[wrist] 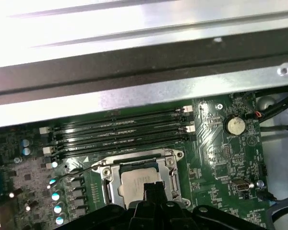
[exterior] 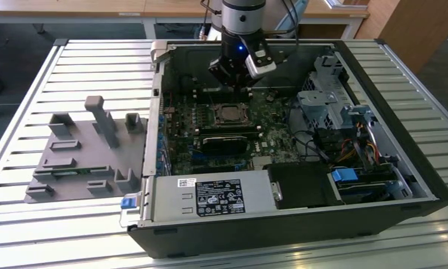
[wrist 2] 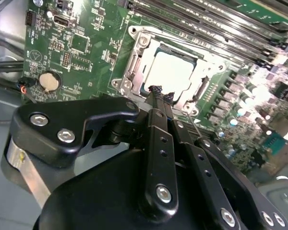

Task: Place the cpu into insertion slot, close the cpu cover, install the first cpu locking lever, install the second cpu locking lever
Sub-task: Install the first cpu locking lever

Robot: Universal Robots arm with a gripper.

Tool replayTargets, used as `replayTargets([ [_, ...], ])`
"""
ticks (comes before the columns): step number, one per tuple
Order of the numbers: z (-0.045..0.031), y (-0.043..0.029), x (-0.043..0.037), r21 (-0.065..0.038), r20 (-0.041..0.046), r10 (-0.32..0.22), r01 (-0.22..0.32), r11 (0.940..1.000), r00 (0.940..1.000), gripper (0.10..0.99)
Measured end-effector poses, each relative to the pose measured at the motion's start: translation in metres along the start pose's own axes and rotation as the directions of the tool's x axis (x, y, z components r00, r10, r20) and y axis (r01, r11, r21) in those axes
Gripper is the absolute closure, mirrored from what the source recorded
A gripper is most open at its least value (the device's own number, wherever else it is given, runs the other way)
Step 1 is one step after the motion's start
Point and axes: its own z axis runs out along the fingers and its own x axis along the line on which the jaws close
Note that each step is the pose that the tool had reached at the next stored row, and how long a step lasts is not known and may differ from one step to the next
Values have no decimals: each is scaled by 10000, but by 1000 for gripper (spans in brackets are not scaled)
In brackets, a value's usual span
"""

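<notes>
the pincer (wrist 2: 158, 92) had its two black fingers together at the tips, with nothing i could make out between them. the tips sat at the near edge of the cpu cover (wrist 2: 134, 64), touching it or just above it; i could not tell which. the cpu (wrist 2: 175, 72) lay directly beyond the tips, along the line the fingers pointed, flat in the insertion slot (wrist 2: 180, 50) with the cover down around it. it was close to square, so it offered no long axis. its face was pale, dull, smooth metal, framed by the thin silvery stamped cover with its open window. in the first wrist view a thin wire locking lever (wrist: 79, 171) stood out from the socket's corner to one side of the pincer and looked unlatched. farther beyond the cpu ran long black memory slots (wrist: 120, 129). off to the side a round silver coin cell (wrist: 234, 125) sat on the green circuit board (wrist: 211, 158). a grey metal case wall (wrist: 134, 91) lay past the slots.
</notes>
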Motion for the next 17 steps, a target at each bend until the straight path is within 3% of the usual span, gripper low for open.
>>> replayTargets([
  [3, -19, 0, 0, -3, -21, -124, 124, 9999, 9999, 980],
  [7, -20, 0, -1, -23, -27, -764, 764, 9971, 9971, 980],
  [17, -22, -14, 83, -26, -28, -838, 838, 9965, 9965, 980],
])
